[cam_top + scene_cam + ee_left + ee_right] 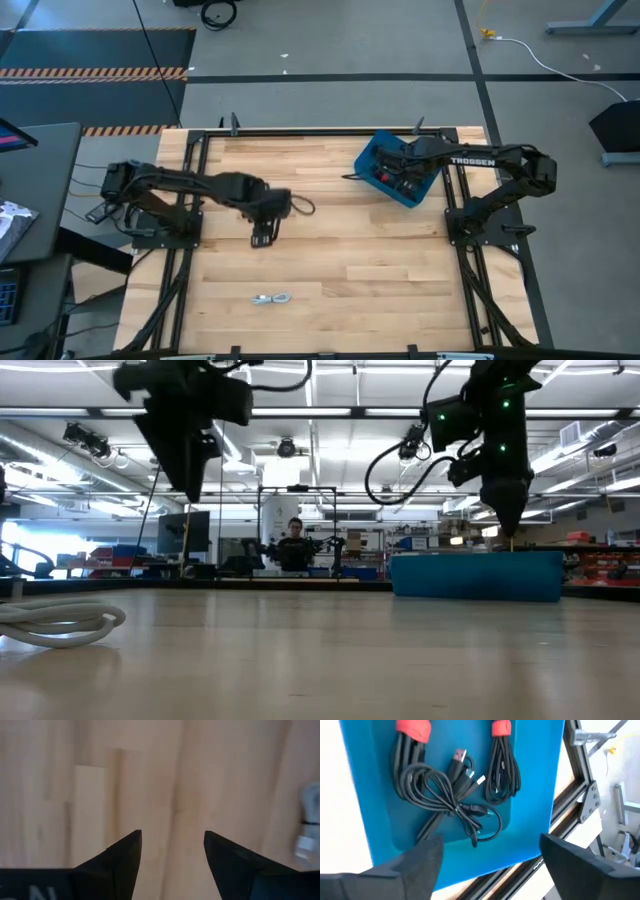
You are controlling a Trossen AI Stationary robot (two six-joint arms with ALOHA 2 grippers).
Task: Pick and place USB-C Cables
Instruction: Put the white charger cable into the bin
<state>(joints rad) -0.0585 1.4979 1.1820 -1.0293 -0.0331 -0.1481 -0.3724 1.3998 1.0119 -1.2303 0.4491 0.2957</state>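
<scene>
Nearest, we are seeing a white-grey coiled cable point(271, 298) lying on the wooden table point(340, 250). Our left gripper point(262, 238) is hovering spread, empty. Farther, our right gripper point(393, 172), spread, is hanging over the blue bin point(530, 795) holding black cables point(445, 800).

A white-grey cable point(271, 298) lies on the table point(330, 250); right hand point(385, 160) over blue bin point(425, 190).

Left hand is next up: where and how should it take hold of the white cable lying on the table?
Grip the white cable across the middle of its bundle, coming straight down. It lies flat and elongated on bare wood, so the open left hand can straddle its narrow width.
</scene>
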